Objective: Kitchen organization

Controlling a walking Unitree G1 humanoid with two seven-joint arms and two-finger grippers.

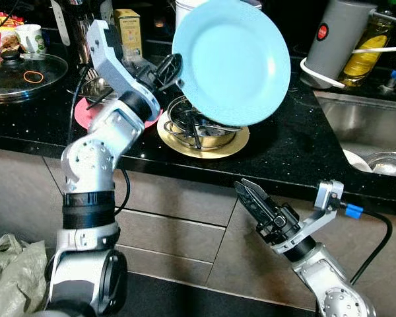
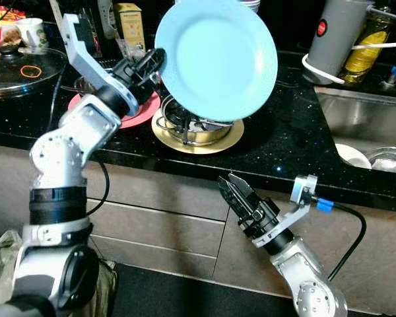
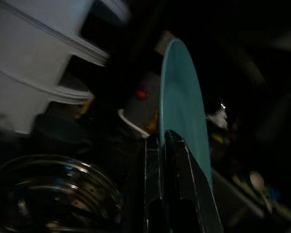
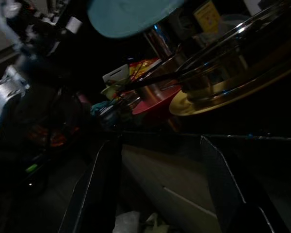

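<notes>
My left gripper (image 1: 173, 68) pinches the blue plate (image 1: 232, 61) above the counter's (image 1: 287, 142) front edge; my right gripper (image 1: 251, 197), spread open, waits below.

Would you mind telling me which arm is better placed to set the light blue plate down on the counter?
Left. The left gripper already pinches the light blue plate by its rim, holding it tilted above the black counter. The right gripper hangs open at counter height, just in front of the counter edge.
</notes>
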